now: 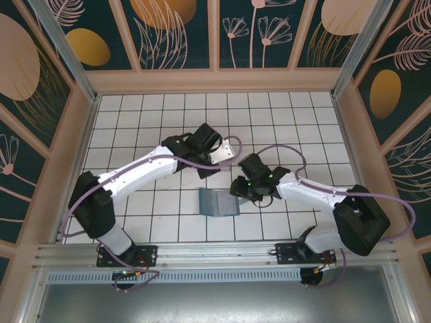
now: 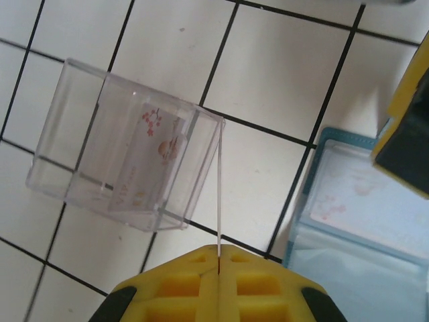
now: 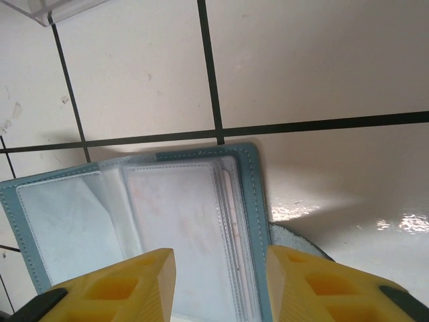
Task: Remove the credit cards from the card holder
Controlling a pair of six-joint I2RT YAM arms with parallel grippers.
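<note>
Your right gripper (image 3: 220, 258) is the nearer one: jaws apart, hovering straight over the card holder (image 3: 253, 188). The sleeved card (image 3: 177, 228) lies between its fingers, long side running along them. Your left gripper (image 2: 218, 258) sits beyond the holder's far edge by the clear box (image 2: 74, 168), clamped on a loose card (image 2: 219, 188) held edge-on, so I'd go in with the right.

Off-task bits on my feeds
I see a clear plastic box (image 2: 80, 154) sitting on the white, black-grouted tiled counter (image 1: 135, 121), with dark floral-painted walls (image 1: 175, 33) around it.
</note>
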